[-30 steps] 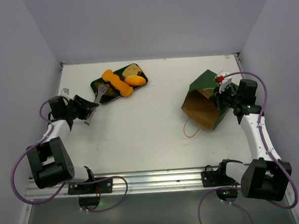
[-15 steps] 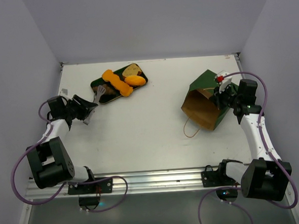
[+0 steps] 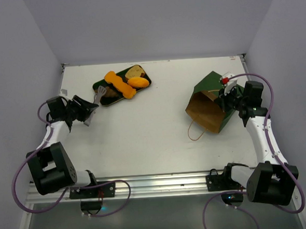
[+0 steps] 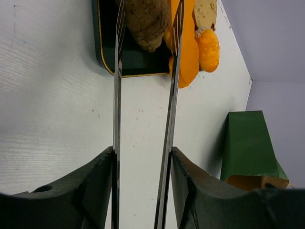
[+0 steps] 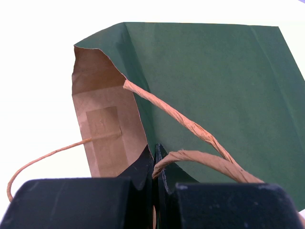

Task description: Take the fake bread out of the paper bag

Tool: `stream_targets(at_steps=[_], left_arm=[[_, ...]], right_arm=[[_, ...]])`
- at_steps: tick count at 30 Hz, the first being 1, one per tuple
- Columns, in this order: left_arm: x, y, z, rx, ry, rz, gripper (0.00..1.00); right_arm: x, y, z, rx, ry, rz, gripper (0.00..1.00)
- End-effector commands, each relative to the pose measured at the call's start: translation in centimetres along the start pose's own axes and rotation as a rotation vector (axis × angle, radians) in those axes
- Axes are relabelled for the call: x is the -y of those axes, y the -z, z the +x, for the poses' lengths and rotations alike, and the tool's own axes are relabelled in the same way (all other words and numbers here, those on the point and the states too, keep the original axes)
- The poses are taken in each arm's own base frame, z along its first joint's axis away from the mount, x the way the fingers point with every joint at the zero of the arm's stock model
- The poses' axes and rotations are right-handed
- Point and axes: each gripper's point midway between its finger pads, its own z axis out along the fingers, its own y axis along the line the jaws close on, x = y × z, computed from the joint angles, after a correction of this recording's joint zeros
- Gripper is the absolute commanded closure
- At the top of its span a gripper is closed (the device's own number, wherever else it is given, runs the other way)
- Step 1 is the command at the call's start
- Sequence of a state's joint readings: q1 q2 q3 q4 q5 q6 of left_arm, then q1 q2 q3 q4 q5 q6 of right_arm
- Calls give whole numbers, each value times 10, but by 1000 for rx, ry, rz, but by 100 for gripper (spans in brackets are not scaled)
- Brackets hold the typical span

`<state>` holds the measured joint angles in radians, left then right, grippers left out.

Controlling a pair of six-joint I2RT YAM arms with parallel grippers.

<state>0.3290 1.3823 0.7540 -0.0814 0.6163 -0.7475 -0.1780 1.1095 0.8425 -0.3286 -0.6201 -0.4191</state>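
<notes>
The paper bag [image 3: 213,101] lies on its side at the right, mouth toward the near left; it also shows in the right wrist view [image 5: 214,81]. My right gripper [image 3: 226,98] [image 5: 155,157] is shut on its rim by a string handle. The fake bread sits on a dark green tray [image 3: 96,87]: a long orange twist [image 3: 119,84], an orange roll [image 3: 138,82], a slice [image 3: 135,71] and a brown piece [image 3: 110,94]. My left gripper [image 3: 84,112] [image 4: 143,155] is part open around metal tongs [image 3: 97,98] [image 4: 172,95]. Their tips straddle the brown piece [image 4: 147,21] without pinching it.
White walls enclose the table on three sides. A loose string handle [image 3: 195,131] trails from the bag toward the near edge. The left wrist view shows the bag [image 4: 248,143] far across the table.
My left gripper and the tongs have drawn back a little to the left. The right arm and the bag have not moved.
</notes>
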Motion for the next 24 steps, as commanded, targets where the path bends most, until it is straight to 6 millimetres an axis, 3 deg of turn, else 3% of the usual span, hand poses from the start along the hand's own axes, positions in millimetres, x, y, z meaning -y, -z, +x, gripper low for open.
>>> stream_targets(at_steps=[1,10,15,21,24], left_arm=[[26,18,-15,58,-48,61,48],[41,37,-6,77,-62,104,48],[56,45,8,47,-79,171,50],[90,50,61,-80,-179,291,51],[98,56,92,-145,-219,339,52]], right_arm=[[1,2,-7,32,12,0,100],[0,2,-7,34,16,-5,100],[-10,2,-7,34,26,-64,100],[-33,7,-8,28,149,-229,100],[-46,14,-10,43,250,-311,100]])
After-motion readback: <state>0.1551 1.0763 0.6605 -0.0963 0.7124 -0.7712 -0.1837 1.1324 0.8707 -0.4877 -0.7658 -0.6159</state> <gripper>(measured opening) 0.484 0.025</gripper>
